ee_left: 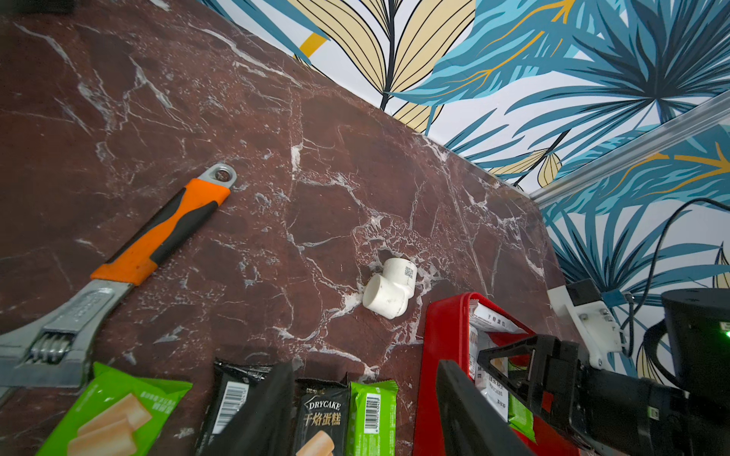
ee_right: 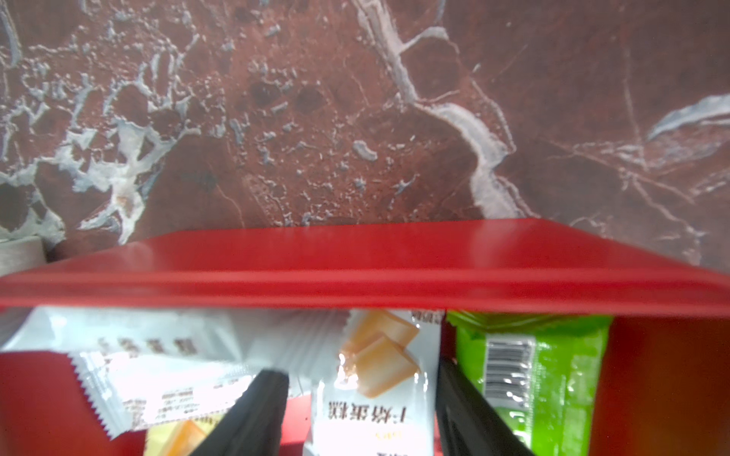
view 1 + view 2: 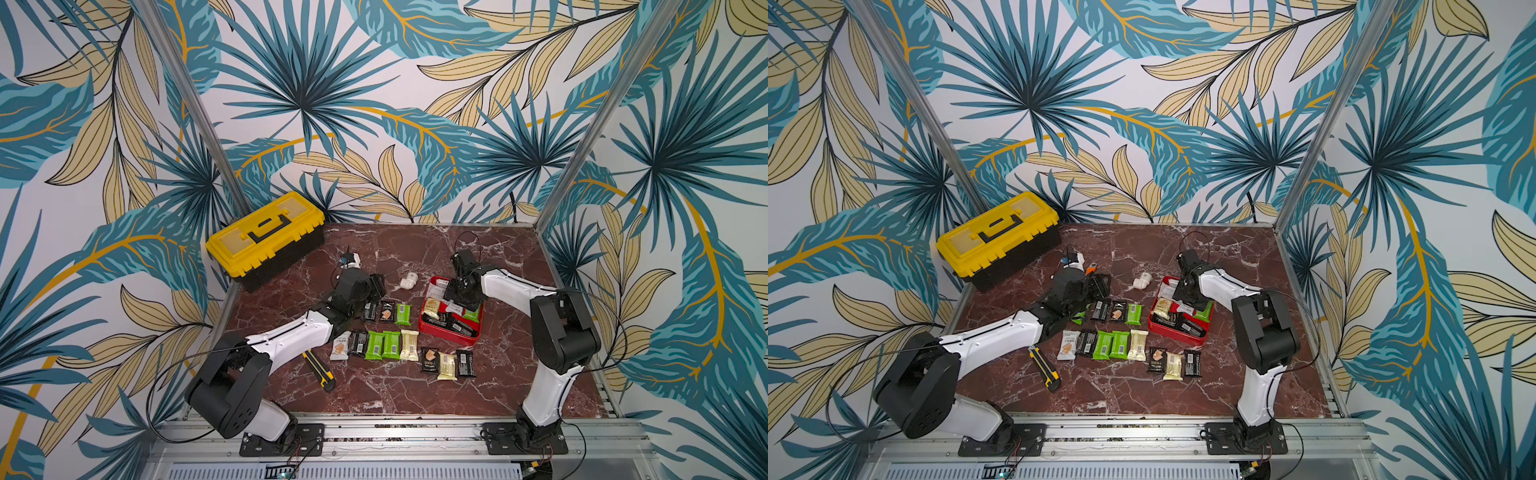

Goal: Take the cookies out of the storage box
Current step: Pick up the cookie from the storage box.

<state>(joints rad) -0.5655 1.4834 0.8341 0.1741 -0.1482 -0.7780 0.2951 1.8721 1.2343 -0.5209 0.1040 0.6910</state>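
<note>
The red storage box [image 3: 449,336] sits at the table's right middle and holds several cookies [image 3: 451,324]. My right gripper [image 3: 457,301] reaches down into it. In the right wrist view its jaws [image 2: 361,410] stand open on either side of a white cookie packet [image 2: 375,391], beside a green one [image 2: 529,371], with the box wall [image 2: 355,268] just beyond. More cookies [image 3: 390,345] lie in rows on the marble left of the box. My left gripper [image 3: 376,286] hovers open over the upper row, above a black packet [image 1: 322,418] and a green packet [image 1: 371,410], holding nothing.
A yellow-lidded black toolbox [image 3: 266,237] stands at the back left. A yellow-black utility knife [image 3: 318,368] lies near my left forearm. A white pipe elbow [image 3: 408,281] rests between the grippers, and an orange-handled wrench [image 1: 158,237] lies behind the left gripper.
</note>
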